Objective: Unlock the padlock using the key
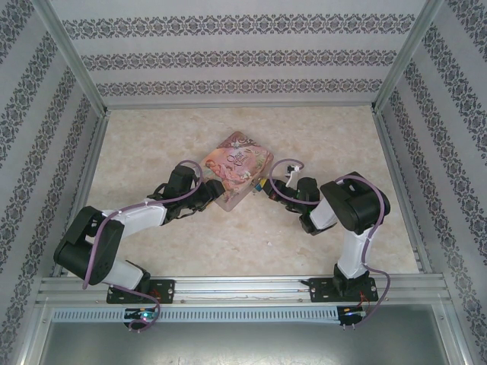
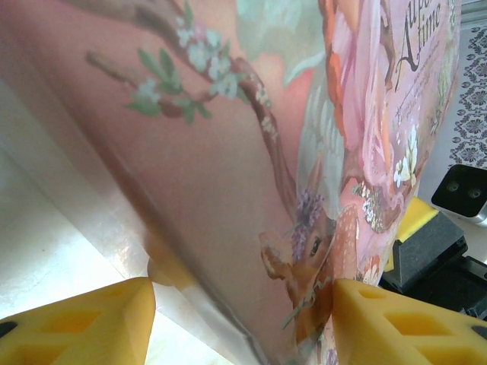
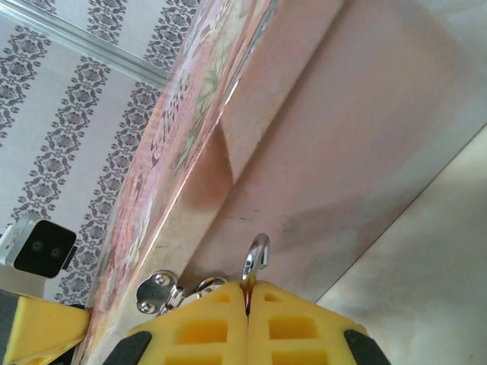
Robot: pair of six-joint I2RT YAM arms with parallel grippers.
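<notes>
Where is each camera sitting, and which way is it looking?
Top external: high behind the arms, looking down at the table; both arms and the pink tin show.
Left wrist: on the left arm, facing the tin's painted lid; the left gripper clamps it.
Right wrist: on the right arm, facing the tin's side; the right gripper pinches a silver loop.
Shared: all see the tin.

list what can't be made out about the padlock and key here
- Top view: padlock and key too small to pick out beside the tin.
- Right wrist view: a silver loop juts from the shut right claw; its fingers hide the rest, so shackle or key is unclear.
- Left wrist view: the tin, between the left claw's fingers, blocks the lock side.
</notes>
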